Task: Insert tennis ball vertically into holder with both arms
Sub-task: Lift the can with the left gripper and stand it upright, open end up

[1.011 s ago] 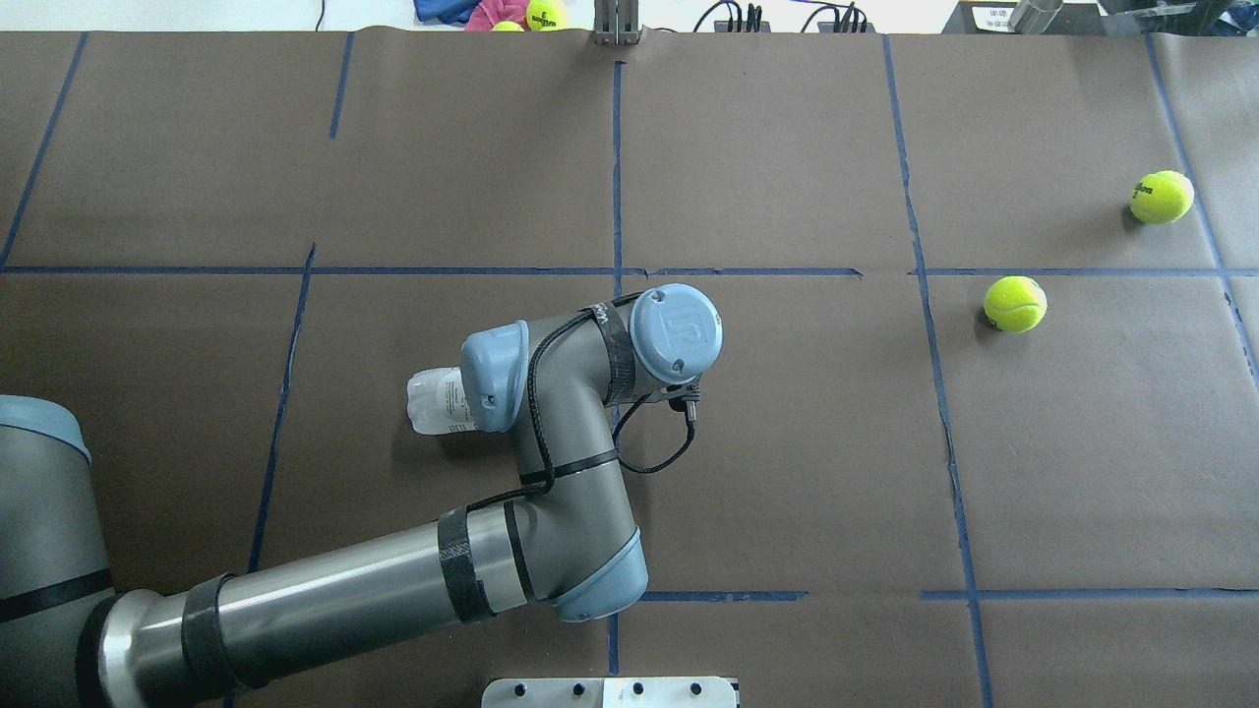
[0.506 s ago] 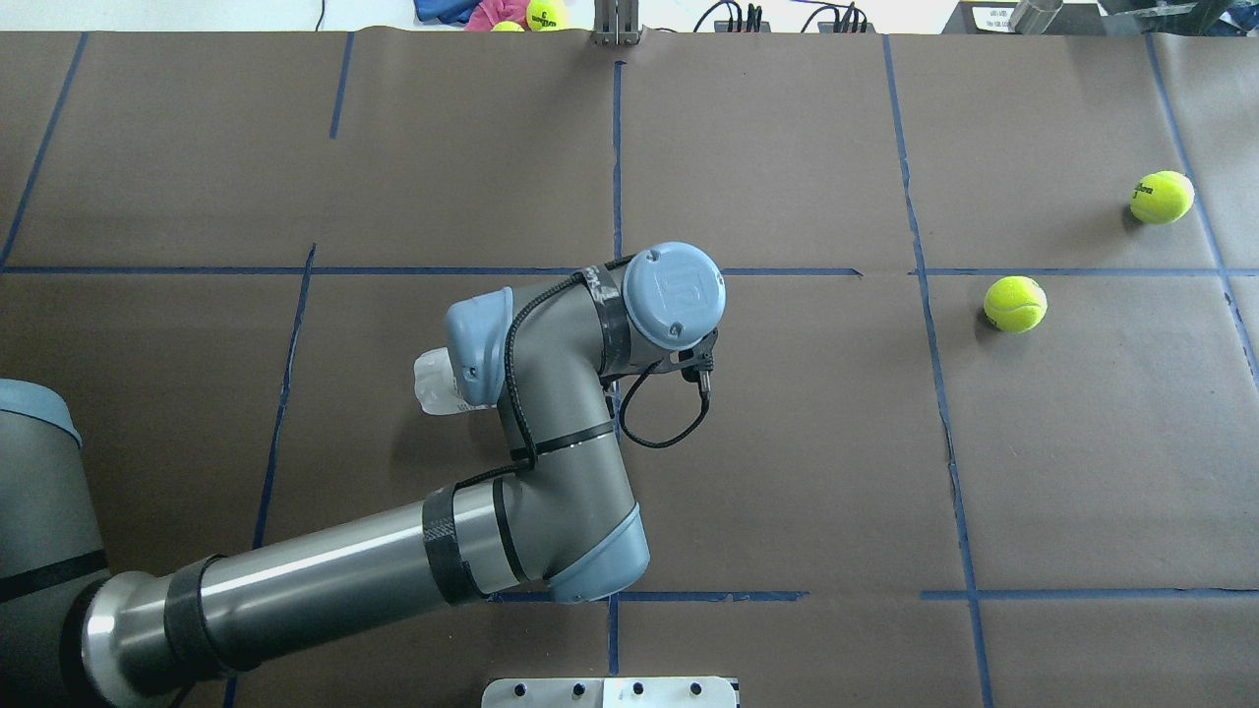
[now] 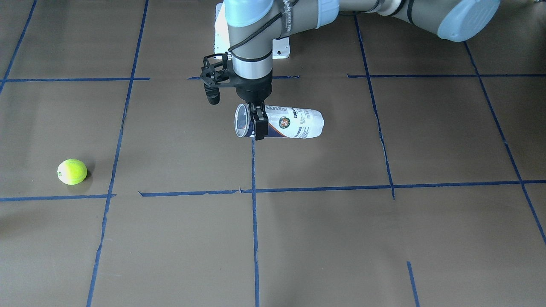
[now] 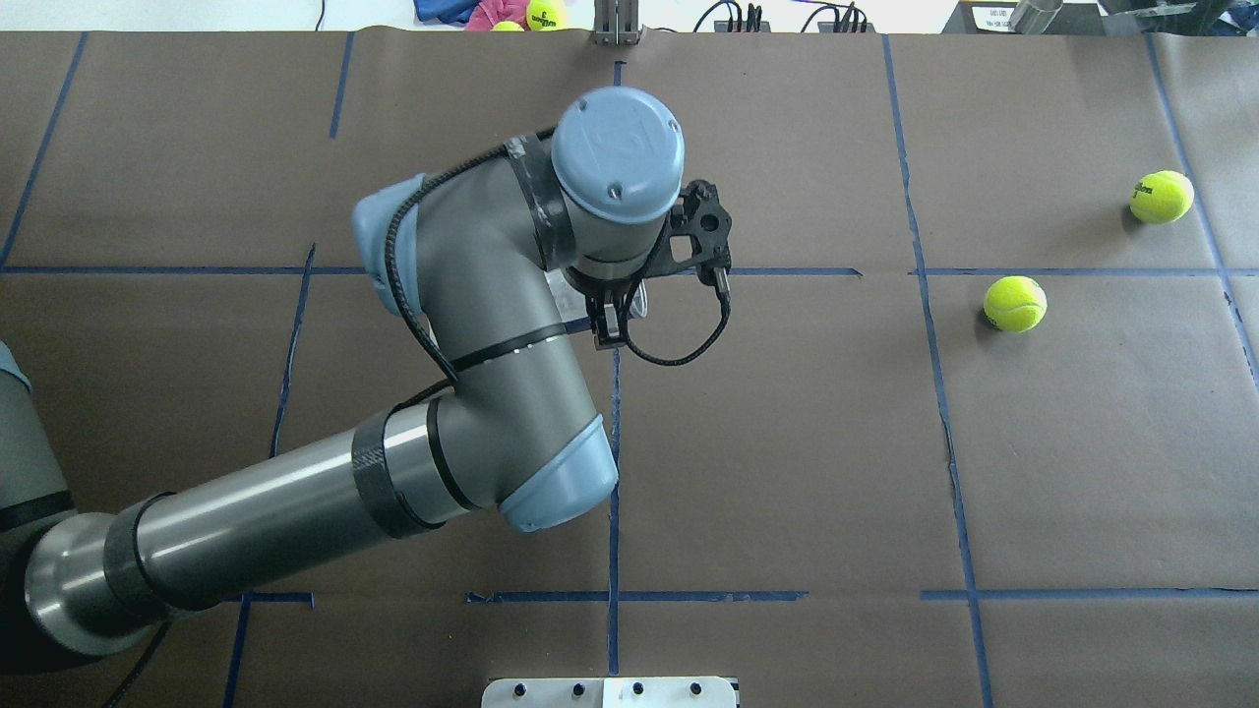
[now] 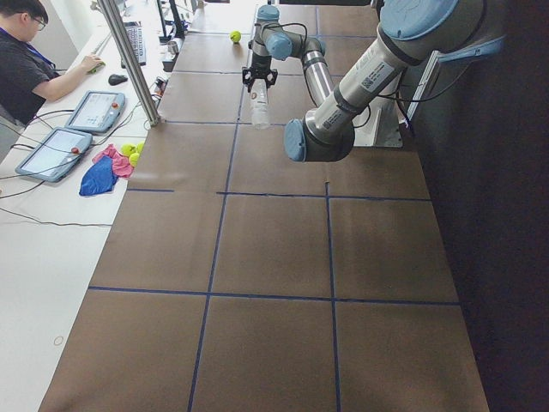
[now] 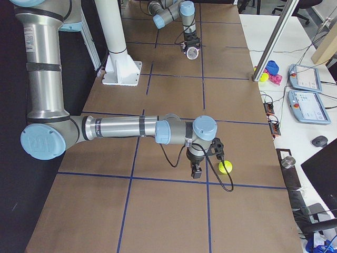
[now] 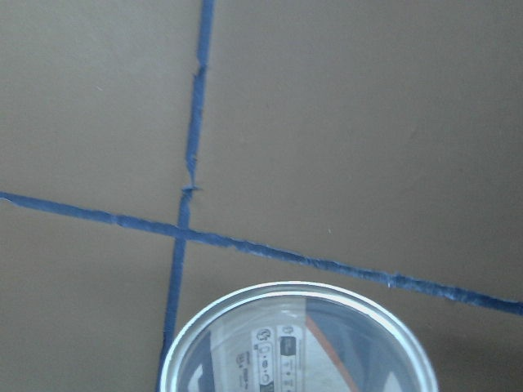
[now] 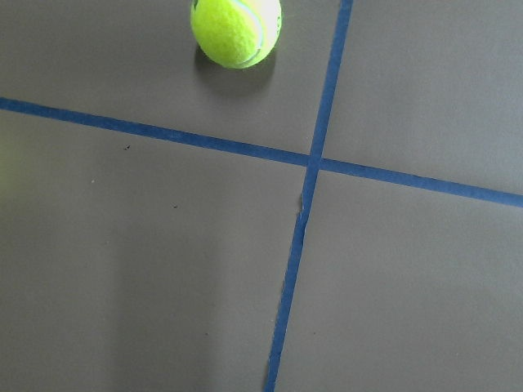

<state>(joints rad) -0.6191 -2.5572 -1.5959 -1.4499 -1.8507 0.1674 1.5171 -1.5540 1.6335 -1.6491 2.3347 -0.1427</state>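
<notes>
Surface: desk [image 4: 787, 442] under brown paper, gridded with blue tape lines [image 4: 1082, 271]. Beside it a white side desk [image 5: 51, 257], a person [image 5: 26, 60] seated.

Count: one clear plastic tennis-ball can [image 3: 294, 123], on its side, pinched near its open mouth by my left claw [image 3: 256, 123]. Two fuzzy yellow-green tennis balls [image 4: 1015, 303] lie to my right, the outer ball [image 4: 1161, 197] farther out, both well apart from the can.

My right claw [image 6: 196, 171] hangs near a ball; spread or pressed, cannot tell.
</notes>
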